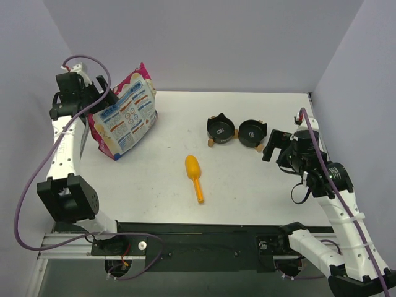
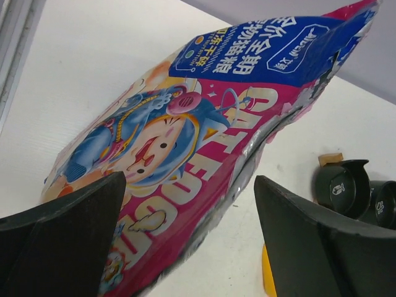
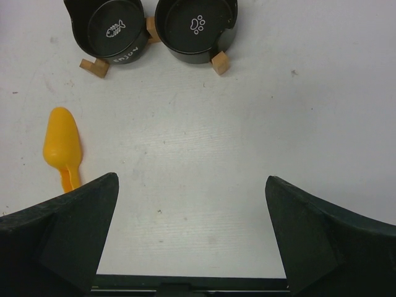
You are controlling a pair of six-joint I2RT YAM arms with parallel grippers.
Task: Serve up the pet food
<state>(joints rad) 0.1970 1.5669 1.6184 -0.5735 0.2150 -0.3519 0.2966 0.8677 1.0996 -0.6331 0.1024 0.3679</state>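
**Left claw (image 2: 189, 182) gapes at the bag (image 2: 185, 136); right claw (image 3: 192, 182) released over the surface (image 3: 204, 142)**

Left claw's two black fingers (image 2: 68, 235) stand far apart, close to their widest, and grip nothing. In the left wrist view the bag fills the gap between and beyond them. Its magenta cartoon front faces the camera and its blue top band points away. Whether either finger touches the foil cannot be told. From above, this claw sits at the bag's upper left edge, close by the far left corner of the surface. The bag stands tilted there, near the left edge, with its white-and-blue printed back toward the overhead camera and a magenta rim around it.

Right claw is likewise released, its fingers wide with only white surface between them. It hangs near the right edge, just right of two black bowls (image 1: 236, 130) and well apart from the bag, which is across the surface from it.

The bowls sit side by side toward the far edge, right of centre. One is marked with a fish and the other with a paw print. An orange scoop (image 1: 194, 176) lies near the middle of the surface with its cup end toward the far edge. It is between bag and bowls, nearer the near edge than either, and touches neither.
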